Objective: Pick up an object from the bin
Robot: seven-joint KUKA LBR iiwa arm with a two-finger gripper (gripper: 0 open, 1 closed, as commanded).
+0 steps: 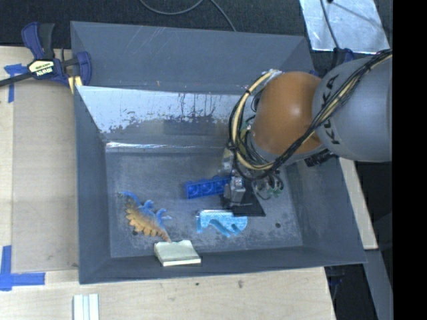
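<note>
My gripper (pixel 237 193) reaches down to the bin floor right of centre, partly hidden under the orange cover. A dark blue toy brick (pixel 204 189) lies just left of it, its right end against the gripper. Directly below the gripper lies a light blue plastic piece (pixel 221 223) with curved lobes. A black flat piece (pixel 249 209) shows beside the gripper's lower right.
A tan and blue toy creature (pixel 145 217) lies at the left of the bin floor. A pale yellow block (pixel 177 253) rests on the front slope. The arm with its orange cover and cables hangs above the bin's right half.
</note>
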